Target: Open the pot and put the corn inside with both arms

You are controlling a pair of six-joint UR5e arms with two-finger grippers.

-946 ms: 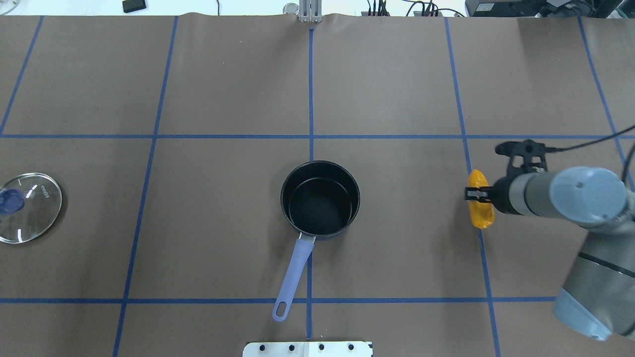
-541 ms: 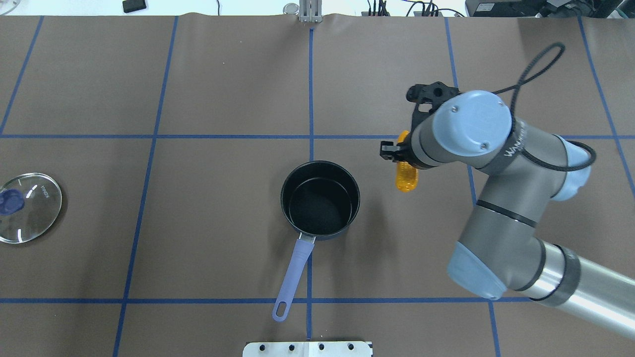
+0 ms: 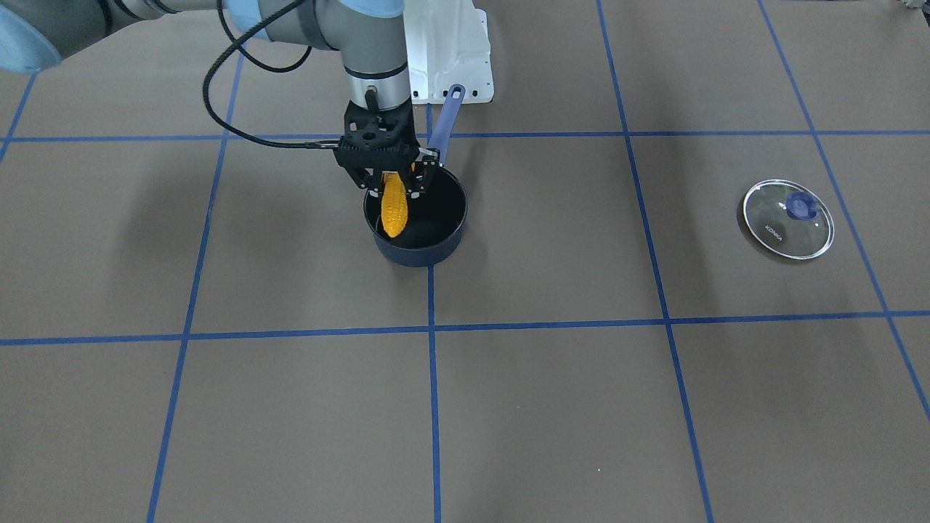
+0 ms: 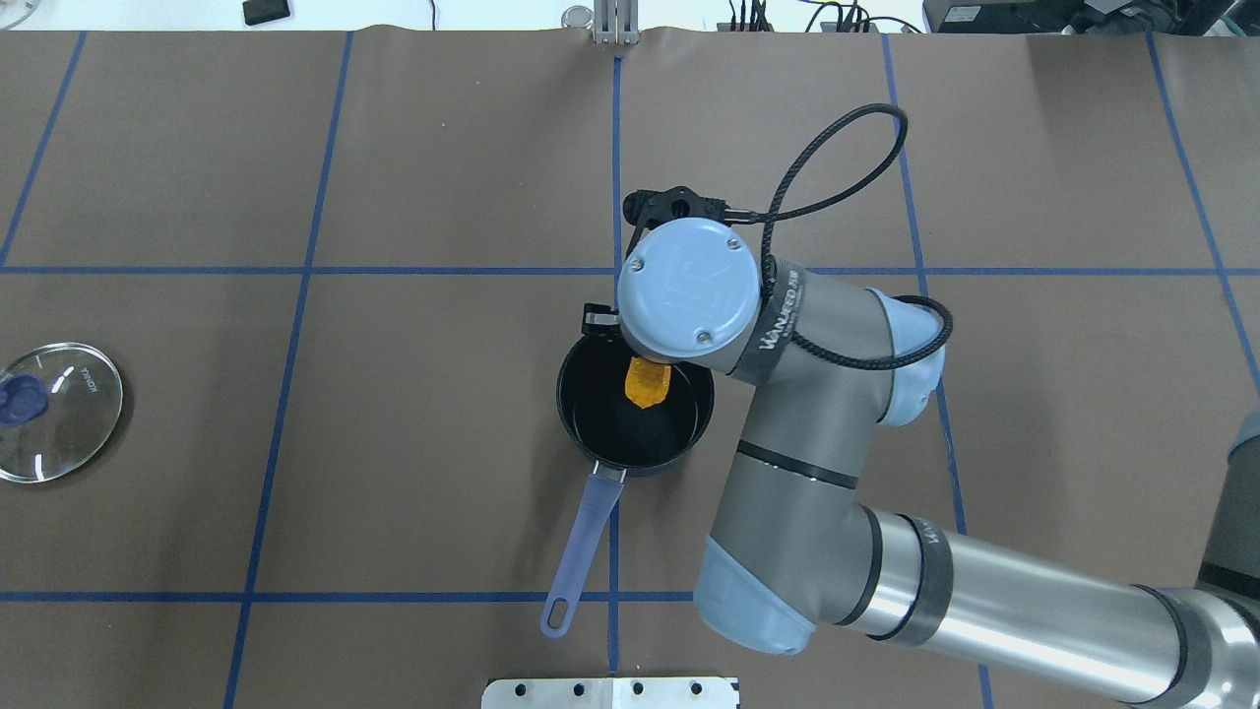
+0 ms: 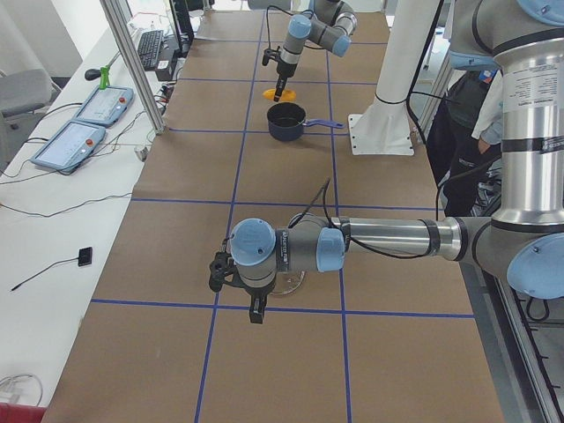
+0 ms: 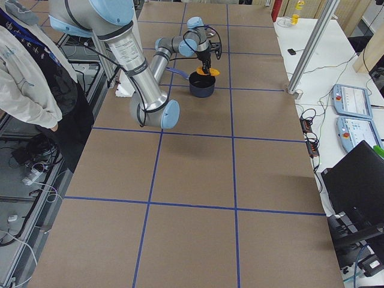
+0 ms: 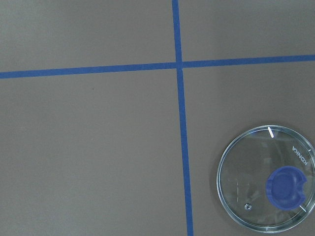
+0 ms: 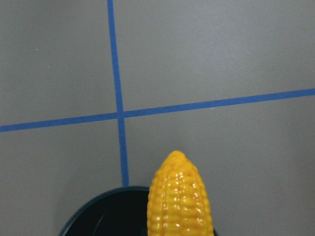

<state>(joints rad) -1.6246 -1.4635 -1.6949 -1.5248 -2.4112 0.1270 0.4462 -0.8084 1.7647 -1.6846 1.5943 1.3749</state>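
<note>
The dark navy pot [image 4: 630, 433] stands open at the table's middle, its lavender handle [image 4: 583, 542] pointing toward the robot. My right gripper [image 3: 394, 190] is shut on the orange-yellow corn [image 3: 394, 208] and holds it tilted over the pot's mouth, the tapered end lowest. The corn [image 4: 646, 384] shows below the wrist in the overhead view, and it fills the bottom of the right wrist view [image 8: 179, 196] above the pot rim [image 8: 98, 214]. My left gripper [image 5: 238, 291] shows only in the exterior left view, hanging beside the glass lid [image 5: 289, 282]; I cannot tell whether it is open or closed.
The glass lid with purple knob [image 4: 59, 412] lies flat at the table's left edge, and it shows in the left wrist view [image 7: 266, 179]. A white base plate [image 4: 610, 692] sits at the near edge. A person [image 6: 30, 78] stands beside the robot.
My right arm has carried the corn leftward from the table's right side to above the pot. The pot and lid have not moved.
</note>
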